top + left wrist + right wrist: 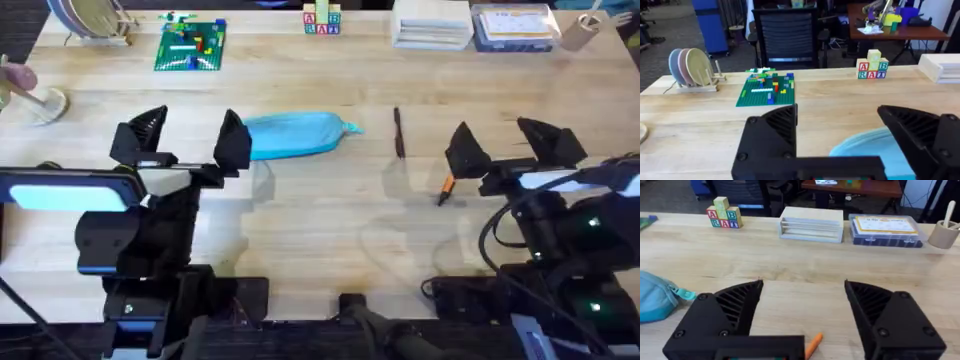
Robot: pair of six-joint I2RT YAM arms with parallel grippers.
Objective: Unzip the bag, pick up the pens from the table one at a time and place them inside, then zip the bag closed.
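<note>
The light-blue bag (295, 134) lies on the table (330, 215) left of centre, its zipper pull tab (350, 128) pointing right. My left gripper (193, 141) stands open just left of the bag, its right finger at the bag's left end; the bag (865, 147) shows between its fingers (772, 132). A black pen (398, 132) lies right of the bag. An orange pen (446, 187) lies below it, beside my right gripper (512, 143), which is open and empty. In the right wrist view the orange pen (813, 345) and bag (657, 297) show.
Along the far edge stand a plate rack (90, 20), a green brick plate (191, 45), letter blocks (322, 20), a white box (432, 24), a clear-lidded blue case (515, 28) and a cup (583, 30). A wooden item (40, 100) sits at far left.
</note>
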